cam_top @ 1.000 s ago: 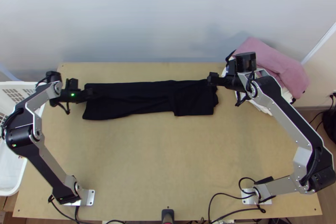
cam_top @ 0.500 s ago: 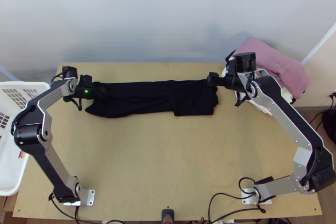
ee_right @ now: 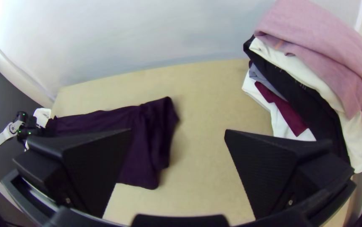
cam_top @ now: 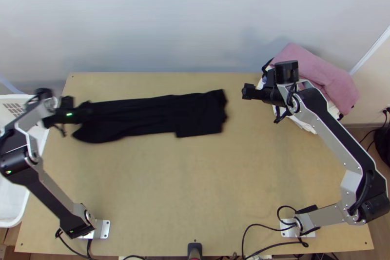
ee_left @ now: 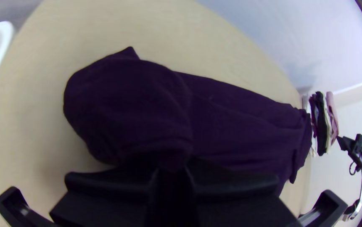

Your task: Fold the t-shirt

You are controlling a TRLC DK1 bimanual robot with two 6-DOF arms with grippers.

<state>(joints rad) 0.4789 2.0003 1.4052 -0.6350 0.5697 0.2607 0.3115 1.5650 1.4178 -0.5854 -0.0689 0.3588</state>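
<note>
One black t-shirt [cam_top: 141, 117]: here it is, a long, narrow strip towards the table's far edge, its left end close to the left edge, its right end short of the far right corner. It looks doubled lengthwise, though the layers can't be counted.
Squarish flap [cam_top: 200, 116]: it steps out at the strip's right end, probably a part already turned in to square up the shape.
Cloth: soft, matt and smooth, with shallow creases running lengthwise; the left end swells into a rounded bulge by the grip.
Left tool [ee_left: 171, 169]: clamped on the shirt's left end, fabric bunched between its jaws. That hold looks meant to draw the strip straight or shift it along before the next fold, and too hard a tug could skew the layers.
Right tool [ee_right: 175, 131]: jaws wide apart, nothing between them, beyond the shirt's right end and well clear of the cloth; it seems parked there to leave the left one room.
Table [cam_top: 195, 177]: light wood, flat and smooth, plenty of surface for folding.
Clothes pile [ee_right: 311, 84]: by the far right corner, soft rounded folds, pink on top of cream, black, maroon and white.
Basket [cam_top: 10, 223]: white, slotted, beside the left edge.
</note>
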